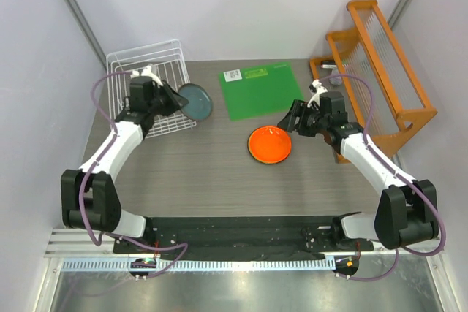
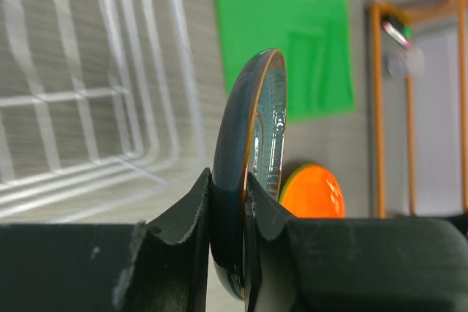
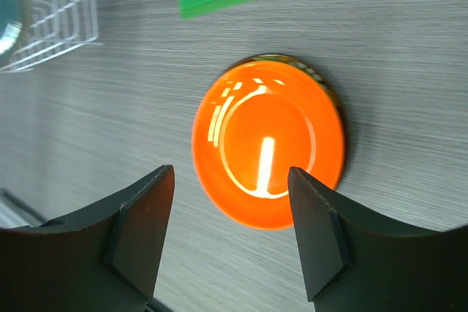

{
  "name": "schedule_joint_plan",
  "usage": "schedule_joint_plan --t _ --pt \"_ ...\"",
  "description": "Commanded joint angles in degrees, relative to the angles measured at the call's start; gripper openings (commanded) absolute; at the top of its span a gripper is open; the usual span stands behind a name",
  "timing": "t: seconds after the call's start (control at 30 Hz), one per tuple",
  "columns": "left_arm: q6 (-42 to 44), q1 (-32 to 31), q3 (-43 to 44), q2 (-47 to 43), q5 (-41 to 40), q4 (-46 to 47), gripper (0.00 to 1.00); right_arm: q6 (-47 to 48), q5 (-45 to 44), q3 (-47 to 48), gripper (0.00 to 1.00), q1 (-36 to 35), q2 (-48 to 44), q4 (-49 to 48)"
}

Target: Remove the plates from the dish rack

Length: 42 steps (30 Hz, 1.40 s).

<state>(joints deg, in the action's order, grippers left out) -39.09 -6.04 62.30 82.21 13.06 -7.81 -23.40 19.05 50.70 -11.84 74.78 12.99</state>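
Note:
The white wire dish rack point(image 1: 150, 82) stands at the far left. My left gripper point(image 1: 172, 99) is shut on the rim of the dark grey-blue plate point(image 1: 196, 101) and holds it on edge just right of the rack. In the left wrist view the plate point(image 2: 248, 137) stands upright between the fingers of the left gripper point(image 2: 228, 188). The orange plate point(image 1: 270, 144) lies flat on the table. My right gripper point(image 1: 294, 119) is open and empty beside and above it, and the plate point(image 3: 267, 147) shows between its spread fingers point(image 3: 230, 173). No red plate is in view, but a lime green rim shows under the edge of the orange plate.
A flat green mat point(image 1: 261, 90) lies at the back middle. An orange wooden rack with clear slats point(image 1: 380, 71) stands at the right edge. Grey walls close in the table on three sides.

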Motion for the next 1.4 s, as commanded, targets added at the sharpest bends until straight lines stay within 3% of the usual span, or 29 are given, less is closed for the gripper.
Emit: schedule_joint_plan --t 0.0,0.23,0.8,0.87,0.9,0.97,1.0,1.1,1.33,1.37 --pt "-7.7 -4.3 -3.6 -2.1 8.3 15.1 0.00 -3.2 4.8 2.0 0.69 -1.1 -1.7 -5.1" --pt "-12.1 -11.9 -6.9 -0.1 10.1 22.1 0.00 -8.3 10.2 -0.2 0.69 -2.1 0.6 -12.6" --pt "-13.7 -27.2 -6.1 7.2 8.6 27.9 0.00 -14.6 17.7 -2.4 0.67 -2.7 8.7 -26.9" --pt "-14.1 -28.4 -5.7 8.0 7.9 28.3 0.00 -15.3 18.7 -3.0 0.58 -2.6 9.7 -27.9" --pt "-14.3 -28.6 -5.6 8.7 8.0 29.1 0.00 -15.6 19.2 -3.4 0.43 -2.6 9.9 -28.7" --pt "-14.7 -28.7 -5.2 9.4 8.4 29.5 0.00 -16.9 20.7 -4.6 0.29 -2.6 10.5 -30.8" --pt "-14.6 -28.7 -4.8 9.5 8.3 29.5 0.00 -17.5 20.9 -5.1 0.17 -2.6 10.5 -31.4" --pt "-14.1 -28.7 -4.5 9.9 7.7 29.1 0.00 -17.8 21.4 -6.1 0.01 -2.6 10.1 -32.0" --pt "-12.2 -28.4 -3.2 11.1 6.5 26.4 0.00 -15.0 17.7 -6.2 0.01 -1.9 6.7 -27.3" --pt "-12.3 -28.4 -3.1 11.5 6.5 26.3 0.06 -14.6 17.0 -6.1 0.01 -1.7 6.3 -25.6"
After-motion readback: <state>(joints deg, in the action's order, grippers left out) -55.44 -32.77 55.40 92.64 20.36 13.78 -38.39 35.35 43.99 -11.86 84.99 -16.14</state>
